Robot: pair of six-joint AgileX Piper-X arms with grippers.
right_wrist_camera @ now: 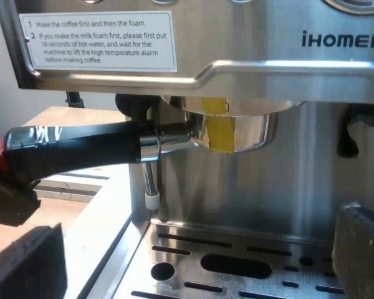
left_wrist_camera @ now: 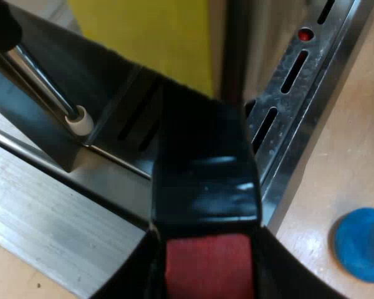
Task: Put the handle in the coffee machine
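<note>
The left pincer (left_wrist_camera: 209, 271) is clenched on the handle (left_wrist_camera: 206, 180), its two black fingers (left_wrist_camera: 128, 280) pressing on either side of the handle's red end (left_wrist_camera: 209, 265). The glossy black handle runs straight ahead from this pincer towards the coffee machine (right_wrist_camera: 287, 187). Below and beyond the pincer lies the machine's metal drip tray (left_wrist_camera: 299, 81), with long slots and a small red dot (left_wrist_camera: 305, 35). Close beside the handle, a thin metal steam pipe (left_wrist_camera: 43, 84) with a white tip angles down towards the tray. On the pale wooden tabletop (left_wrist_camera: 336, 174), just past the tray's edge and near this pincer, sits a round blue tamper (left_wrist_camera: 361, 244). The right pincer (right_wrist_camera: 193, 258) is released, with its fingers spread wide and nothing between them, and it faces the machine's front just above the drip tray. Directly ahead of it and higher up, the metal holder (right_wrist_camera: 249, 128) sits up against the underside of the machine's brewing head, with a yellow strip (right_wrist_camera: 219, 134) on its bowl. The handle sticks out sideways and level from it, with the left pincer at its far red end. Whether the holder is fully locked cannot be told. Above the handle, a white instruction label (right_wrist_camera: 100, 40) is stuck on the steel front.
</note>
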